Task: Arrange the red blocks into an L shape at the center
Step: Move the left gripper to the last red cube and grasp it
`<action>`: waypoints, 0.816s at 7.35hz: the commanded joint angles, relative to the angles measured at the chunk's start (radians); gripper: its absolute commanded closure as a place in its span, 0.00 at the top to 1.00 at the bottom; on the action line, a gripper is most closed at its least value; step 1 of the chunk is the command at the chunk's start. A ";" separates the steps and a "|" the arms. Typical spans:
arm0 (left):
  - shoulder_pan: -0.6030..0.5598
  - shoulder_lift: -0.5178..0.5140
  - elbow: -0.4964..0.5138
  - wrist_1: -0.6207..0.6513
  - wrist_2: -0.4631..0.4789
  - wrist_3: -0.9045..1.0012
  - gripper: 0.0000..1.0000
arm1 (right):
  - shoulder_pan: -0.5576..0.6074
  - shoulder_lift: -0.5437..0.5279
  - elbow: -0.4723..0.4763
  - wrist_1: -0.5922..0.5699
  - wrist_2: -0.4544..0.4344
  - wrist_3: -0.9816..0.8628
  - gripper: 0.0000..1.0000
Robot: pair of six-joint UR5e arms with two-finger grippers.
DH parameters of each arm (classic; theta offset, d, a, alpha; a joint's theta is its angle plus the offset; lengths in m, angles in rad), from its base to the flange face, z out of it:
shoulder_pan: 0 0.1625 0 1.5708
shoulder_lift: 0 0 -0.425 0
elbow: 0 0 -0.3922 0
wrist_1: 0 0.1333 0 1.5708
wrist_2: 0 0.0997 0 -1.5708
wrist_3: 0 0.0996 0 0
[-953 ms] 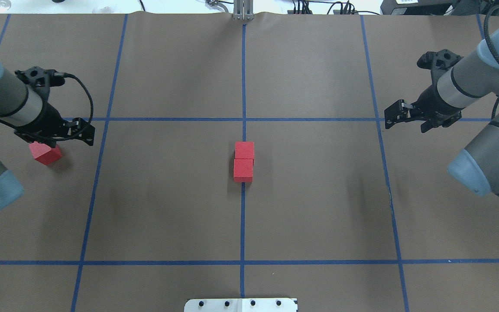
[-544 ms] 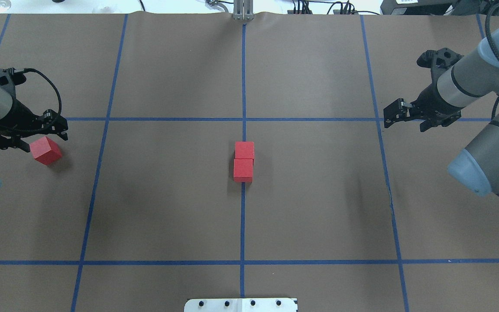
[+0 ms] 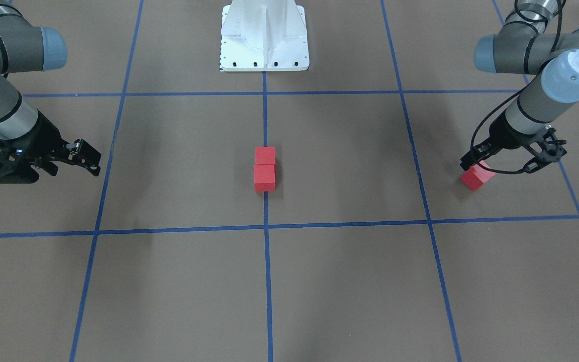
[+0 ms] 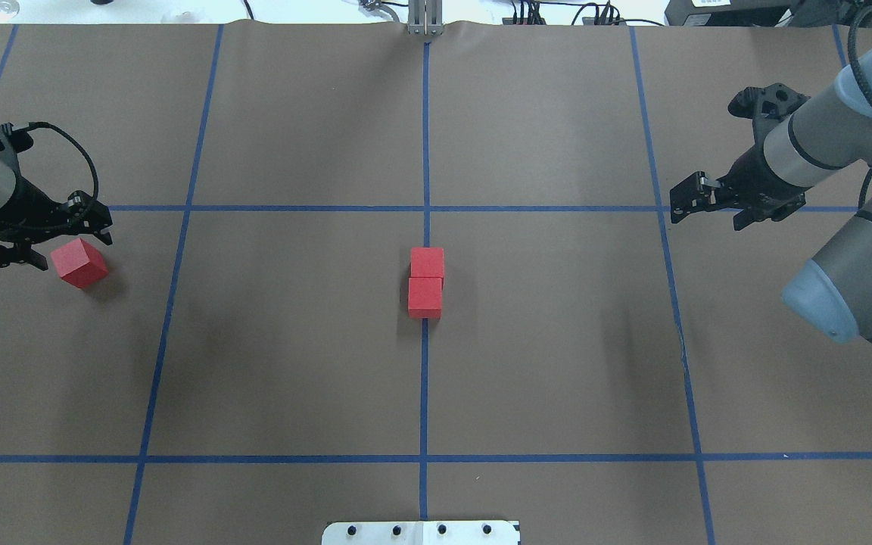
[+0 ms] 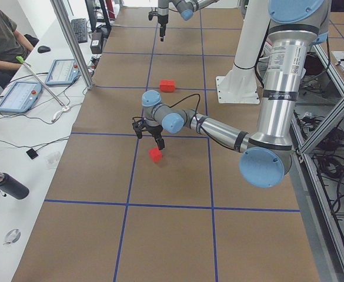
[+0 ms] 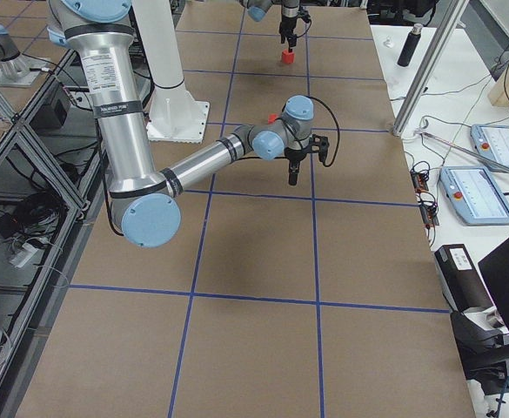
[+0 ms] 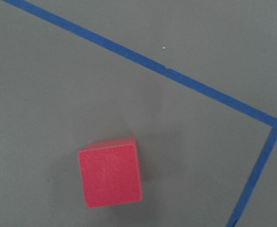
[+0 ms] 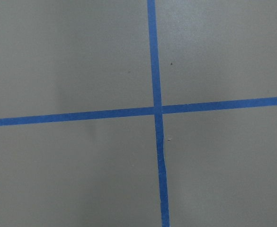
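Two red blocks lie touching in a short line on the centre tape line; they also show in the front view. The third red block lies turned at an angle at the far left, and shows in the front view and the left wrist view. My left gripper hangs open just above and behind it, not touching. My right gripper is open and empty above a tape crossing at the far right.
The brown paper table top carries a blue tape grid. The white robot base plate sits at the near edge. Beyond the far edge, an operators' bench holds tablets, with a metal post beside it.
My left arm has drawn back to the left, so the third block now lies uncovered beside the gripper. The blocks and the right arm have hardly moved.
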 commanded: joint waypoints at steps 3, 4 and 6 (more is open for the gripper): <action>0.005 0.002 0.149 -0.165 0.005 -0.004 1.00 | -0.004 0.003 0.002 0.002 -0.001 0.002 0.99; 0.005 0.000 0.151 -0.165 0.005 -0.004 0.99 | -0.004 0.003 0.002 0.002 -0.001 0.002 0.99; 0.004 -0.011 0.155 -0.164 0.007 -0.005 0.79 | -0.004 0.004 0.003 0.002 -0.001 0.002 0.99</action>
